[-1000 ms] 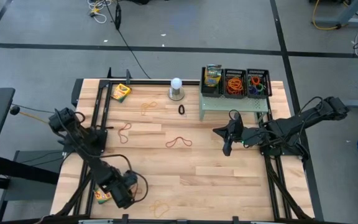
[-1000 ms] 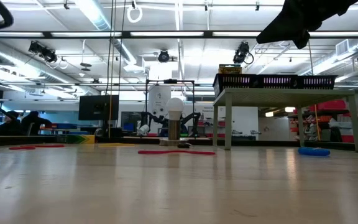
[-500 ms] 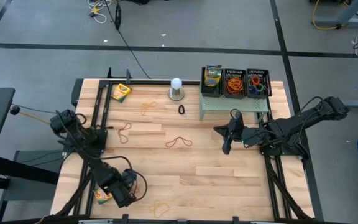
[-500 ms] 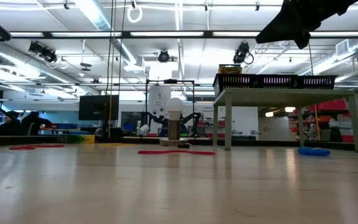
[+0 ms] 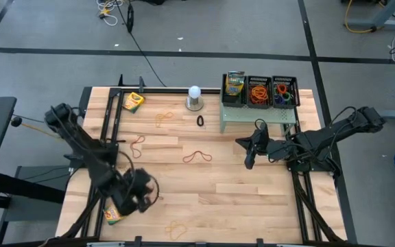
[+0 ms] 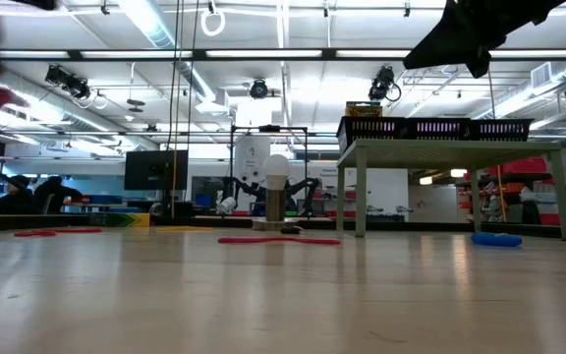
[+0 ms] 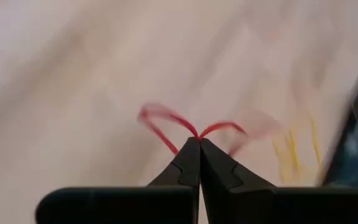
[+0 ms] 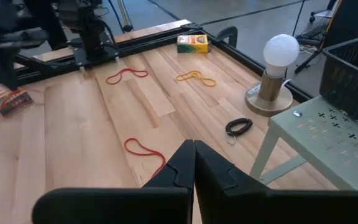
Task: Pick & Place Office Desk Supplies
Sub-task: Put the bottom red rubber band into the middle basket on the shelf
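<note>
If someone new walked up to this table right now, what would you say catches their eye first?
Probably the left gripper, shut on a red rubber band near the table's front-left corner. Next, the three black mesh baskets on the pale green riser at the back right, with the white ball lamp beside it. The right gripper hangs shut in front of the riser.

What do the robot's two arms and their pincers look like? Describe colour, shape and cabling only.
Both arms are black, built of slim jointed segments. The left arm carries loops of dark cable near its wrist, and so does the right arm. Each ends in a pincer of two matte black fingers tapering to a point: left pincer, right pincer. No markings show.
</note>
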